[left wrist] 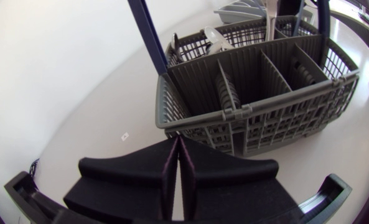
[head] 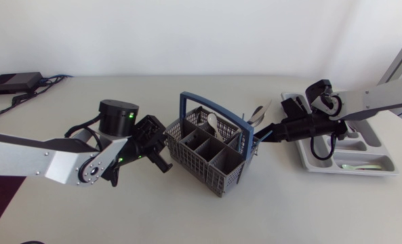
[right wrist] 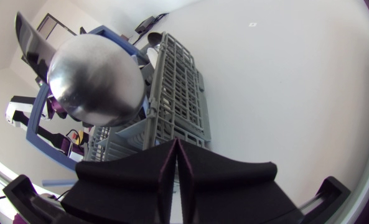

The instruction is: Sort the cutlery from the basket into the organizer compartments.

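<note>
Black fingers of the left gripper point(left wrist: 178, 142) meet: jaws together, with nothing between them. The tips point at the near wall of the basket point(left wrist: 259, 93), close to it. On the right gripper point(right wrist: 177, 144) the jaws are likewise together, with the tips at the basket's outer wall. The bowl of a spoon point(right wrist: 97, 78) rises above the basket rim just beside these tips; contact cannot be told. The grey basket, with its blue handle point(head: 187, 102), stands mid-table point(head: 289, 210) between both grippers and holds more cutlery point(head: 214, 124). The grey organizer point(head: 350, 173) lies at the table's right, apart from the basket, under the right arm. One pale piece point(head: 360, 166) lies in its nearest long compartment.
</note>
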